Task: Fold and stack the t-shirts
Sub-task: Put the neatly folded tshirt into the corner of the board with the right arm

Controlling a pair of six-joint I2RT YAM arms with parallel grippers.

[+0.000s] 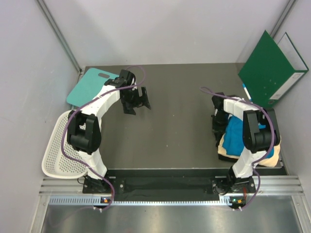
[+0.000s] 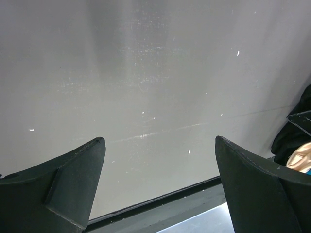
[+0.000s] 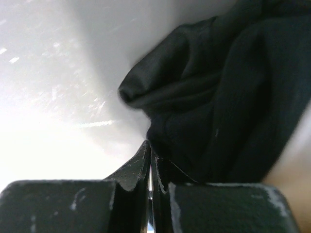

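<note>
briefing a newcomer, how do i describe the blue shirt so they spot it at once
Go to the table's right side, in front of the green binder, where clothes are heaped under the right arm. The blue shirt lies on a cream shirt, beside dark cloth; it is the only bright blue thing there.

White shells are covering black joints on left arm [image 1: 97, 109], purple cable [image 1: 71, 116] looping along it; right arm [image 1: 241, 104] is looking identical. On left claw [image 2: 160, 141] and right claw [image 3: 149, 148], black wedge fingers are showing grey scuffs.
</note>
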